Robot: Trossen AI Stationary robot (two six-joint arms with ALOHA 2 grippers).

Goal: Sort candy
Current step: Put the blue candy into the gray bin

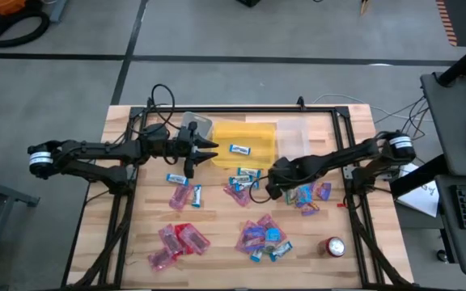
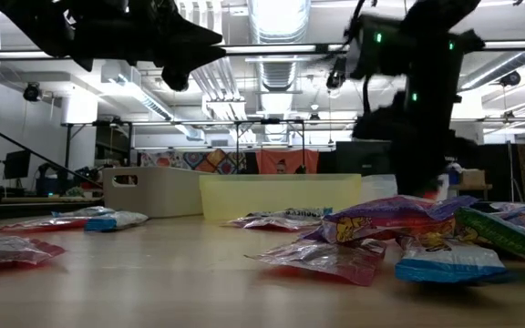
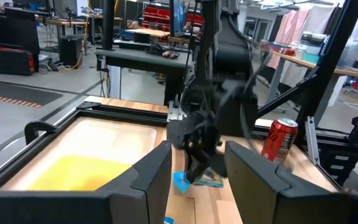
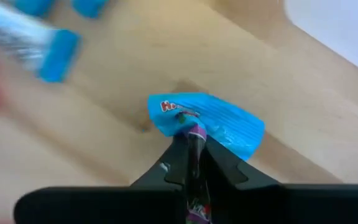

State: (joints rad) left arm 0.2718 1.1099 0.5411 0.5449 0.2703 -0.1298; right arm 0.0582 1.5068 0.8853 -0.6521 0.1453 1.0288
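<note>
Candy (image 4: pixel 207 124) edge pinched in my right pincer (image 4: pixel 194 146); such a thin hold could slip when lifted toward twelve o'clock.

held piece: you have a blue-wrapped candy (image 4: pixel 219 124) pinched at its purple edge between the right arm's fingers, just above the wood.
binned piece: your blue-and-white candy (image 1: pixel 239 149) lies flat in the yellow tray.
red-pink group: your red-pink candies (image 1: pixel 176 242) are heaped near the table's front left.
mixed group: your blue-purple candies (image 1: pixel 262 237) are clustered front centre.
</note>
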